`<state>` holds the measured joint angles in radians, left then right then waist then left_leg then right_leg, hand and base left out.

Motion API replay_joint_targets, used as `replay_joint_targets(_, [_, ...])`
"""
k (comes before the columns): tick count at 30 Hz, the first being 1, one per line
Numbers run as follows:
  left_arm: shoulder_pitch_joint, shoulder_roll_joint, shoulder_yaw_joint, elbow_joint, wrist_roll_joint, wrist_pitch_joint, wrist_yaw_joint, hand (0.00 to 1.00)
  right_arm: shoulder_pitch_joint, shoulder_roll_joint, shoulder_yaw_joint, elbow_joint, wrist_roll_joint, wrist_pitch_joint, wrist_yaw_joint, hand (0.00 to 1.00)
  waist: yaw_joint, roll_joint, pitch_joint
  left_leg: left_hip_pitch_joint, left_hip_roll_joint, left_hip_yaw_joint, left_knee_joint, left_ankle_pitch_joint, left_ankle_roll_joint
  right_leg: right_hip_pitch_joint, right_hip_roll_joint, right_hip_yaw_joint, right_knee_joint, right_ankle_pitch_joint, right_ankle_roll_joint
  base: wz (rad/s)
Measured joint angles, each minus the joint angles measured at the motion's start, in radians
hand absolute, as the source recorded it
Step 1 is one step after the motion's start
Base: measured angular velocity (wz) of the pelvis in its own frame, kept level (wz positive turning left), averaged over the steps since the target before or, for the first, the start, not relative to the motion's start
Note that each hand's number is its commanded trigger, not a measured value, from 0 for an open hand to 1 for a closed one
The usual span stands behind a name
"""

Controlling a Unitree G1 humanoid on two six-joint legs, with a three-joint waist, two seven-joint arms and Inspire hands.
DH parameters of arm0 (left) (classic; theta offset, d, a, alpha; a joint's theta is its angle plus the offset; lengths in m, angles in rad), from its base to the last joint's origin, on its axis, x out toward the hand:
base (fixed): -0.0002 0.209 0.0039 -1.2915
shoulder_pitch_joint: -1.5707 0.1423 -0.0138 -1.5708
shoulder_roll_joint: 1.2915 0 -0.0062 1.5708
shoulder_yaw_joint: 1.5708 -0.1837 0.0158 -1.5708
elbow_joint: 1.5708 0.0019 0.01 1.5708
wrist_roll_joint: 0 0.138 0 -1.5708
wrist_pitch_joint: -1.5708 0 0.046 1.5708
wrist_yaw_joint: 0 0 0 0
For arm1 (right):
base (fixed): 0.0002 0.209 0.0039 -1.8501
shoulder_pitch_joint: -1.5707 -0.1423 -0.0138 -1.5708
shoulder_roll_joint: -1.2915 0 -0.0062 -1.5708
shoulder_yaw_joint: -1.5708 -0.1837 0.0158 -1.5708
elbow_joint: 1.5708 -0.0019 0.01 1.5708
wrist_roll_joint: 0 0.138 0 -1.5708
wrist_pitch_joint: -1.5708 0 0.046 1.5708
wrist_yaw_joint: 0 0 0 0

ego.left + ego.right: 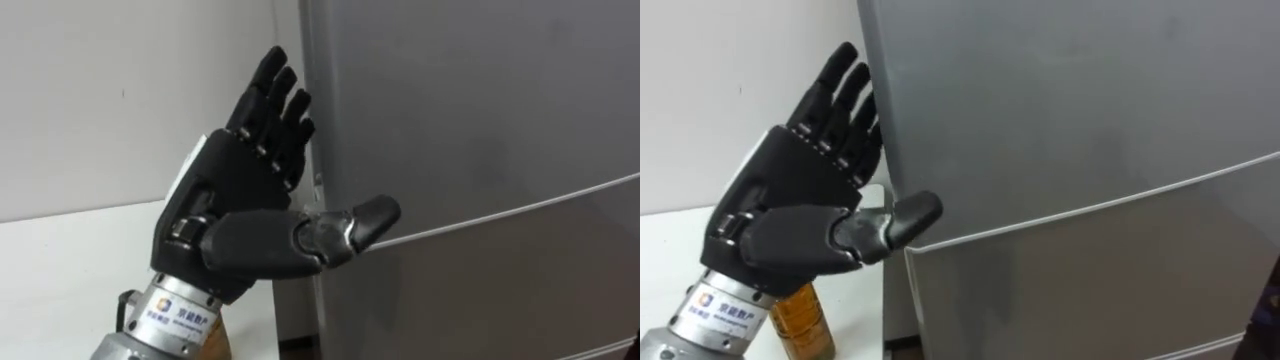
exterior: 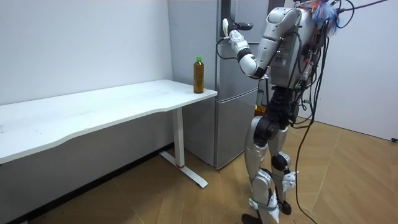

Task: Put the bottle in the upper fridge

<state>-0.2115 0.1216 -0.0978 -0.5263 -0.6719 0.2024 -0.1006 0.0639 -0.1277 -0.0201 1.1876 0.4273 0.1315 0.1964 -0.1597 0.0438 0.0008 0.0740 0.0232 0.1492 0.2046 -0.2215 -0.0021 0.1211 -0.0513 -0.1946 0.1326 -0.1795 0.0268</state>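
A brown bottle [image 2: 198,74] with a green cap stands upright on the corner of the white table [image 2: 112,102], right beside the grey fridge [image 2: 233,74]. Its lower part [image 1: 800,318] shows beneath my wrist. My left hand [image 1: 240,200] is raised and open at the left edge of the upper fridge door [image 1: 470,110]. The fingers point up along that edge and the thumb reaches across the seam above the lower door [image 1: 480,290]. Both doors look closed. The hand holds nothing. I stand upright facing the fridge.
The table runs along the white wall toward the room view's left, its near end touching the fridge side. Wooden floor lies open behind me.
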Motion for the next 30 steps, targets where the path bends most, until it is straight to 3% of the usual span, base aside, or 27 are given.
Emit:
replay_joint_targets(23, [0.003, -0.009, -0.035, 0.036, -0.002, 0.007, -0.047, 0.00, -0.011, -0.007, 0.023, 0.013, 0.009, 0.000, 0.012, 0.00, 0.000, 0.001, 0.0022, -0.005, 0.000, 0.002, 0.000, 0.000, 0.000, 0.006, -0.001, -0.003, 0.001, 0.000, 0.000, 0.00])
replay_joint_targets(24, [0.003, -0.013, -0.038, 0.038, -0.002, 0.007, -0.047, 0.07, -0.012, -0.008, 0.030, 0.013, 0.009, 0.000, 0.012, 0.00, 0.000, 0.001, 0.0025, -0.006, 0.000, 0.001, 0.000, 0.000, 0.001, 0.006, -0.001, -0.003, 0.002, 0.000, 0.000, 0.04])
replay_joint_targets(25, [0.003, -0.013, -0.039, 0.039, -0.002, 0.005, -0.047, 0.49, -0.013, -0.010, 0.034, 0.013, 0.008, -0.001, 0.012, 0.00, 0.000, 0.002, 0.0027, -0.007, 0.000, 0.001, 0.000, 0.001, 0.001, 0.006, -0.001, -0.003, 0.002, 0.000, 0.000, 0.04])
replay_joint_targets(27, [0.003, -0.014, -0.047, 0.046, -0.002, -0.008, -0.047, 0.58, -0.018, -0.016, 0.049, 0.014, 0.007, -0.001, 0.013, 0.00, 0.000, 0.005, 0.0040, -0.010, 0.000, -0.001, 0.000, 0.001, 0.001, 0.006, -0.001, -0.004, 0.003, 0.000, 0.000, 0.03])
replay_joint_targets(30, [0.008, -0.012, -0.047, 0.048, -0.002, -0.015, -0.046, 0.60, -0.021, -0.023, 0.060, 0.014, 0.008, -0.001, 0.013, 0.00, 0.000, 0.011, 0.0055, -0.012, -0.001, -0.005, 0.000, 0.001, 0.001, 0.006, -0.001, -0.008, 0.003, 0.000, 0.000, 0.05])
